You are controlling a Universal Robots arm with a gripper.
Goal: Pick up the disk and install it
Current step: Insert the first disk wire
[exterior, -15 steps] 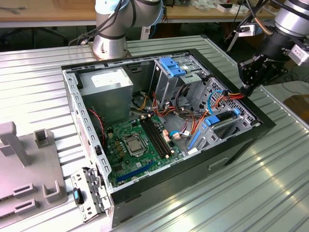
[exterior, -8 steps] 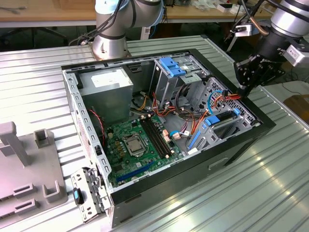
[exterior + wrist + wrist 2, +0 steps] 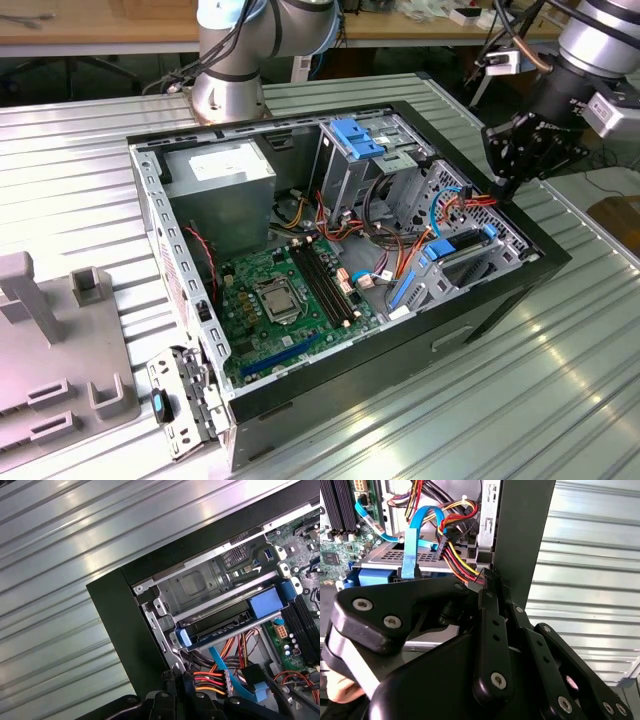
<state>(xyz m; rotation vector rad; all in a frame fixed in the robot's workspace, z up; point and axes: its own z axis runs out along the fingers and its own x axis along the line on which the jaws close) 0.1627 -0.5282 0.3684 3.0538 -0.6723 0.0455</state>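
Black gripper (image 3: 489, 577) linkages crowd the foreground in both wrist views, and the two fingers (image 3: 492, 612) nearly come together at their tips with power wires held between them. The tips sit at the rim of the computer case (image 3: 115, 630), partway along one edge, gripping a bundle of red, yellow and orange power wires (image 3: 452, 555). A flat blue data cable (image 3: 412, 540) loops just past those wires, farther into the case.

The disk (image 3: 220, 626) lies near the gripper (image 3: 179, 676), just beyond the wires. It is seen edge-on as a dark slab with blue rails at both ends, seated in the metal drive cage (image 3: 200, 582) against the case wall.

In the exterior view the gripper (image 3: 505, 183) hangs over the middle of the case's right edge, with the disk (image 3: 465, 248) just below it and inward. The motherboard (image 3: 280, 300) lies well beyond, and the grey power-supply box (image 3: 225, 180) farther still. The case rests on a ribbed metal table (image 3: 560, 380).
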